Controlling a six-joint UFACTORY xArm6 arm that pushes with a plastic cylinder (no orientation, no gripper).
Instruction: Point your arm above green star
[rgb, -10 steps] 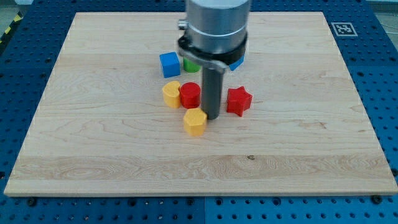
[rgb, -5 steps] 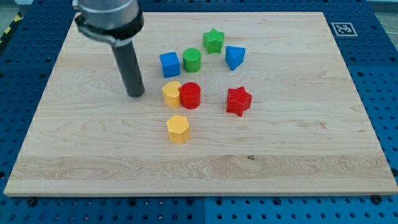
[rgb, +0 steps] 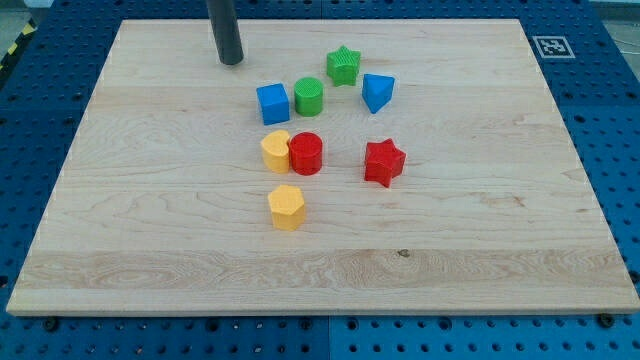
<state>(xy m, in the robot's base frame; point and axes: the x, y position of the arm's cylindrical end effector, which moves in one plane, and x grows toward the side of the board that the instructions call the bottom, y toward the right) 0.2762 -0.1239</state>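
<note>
The green star (rgb: 343, 65) sits on the wooden board (rgb: 500, 230) near the view's top, right of centre. My tip (rgb: 231, 62) rests on the board at the view's top left of centre, well to the left of the green star and up-left of the blue cube (rgb: 272, 103). Only the dark rod's lower part shows. Nothing touches the tip.
A green cylinder (rgb: 309, 96) and a blue block (rgb: 377, 92) flank the star below it. A yellow block (rgb: 276, 151) touches a red cylinder (rgb: 306, 153). A red star (rgb: 384, 162) lies right of them, a yellow hexagon (rgb: 286, 207) below.
My rod moved from the middle of the blocks to the left and then up to the view's top. The yellow hexagon shifted left and down between the first two frames.
</note>
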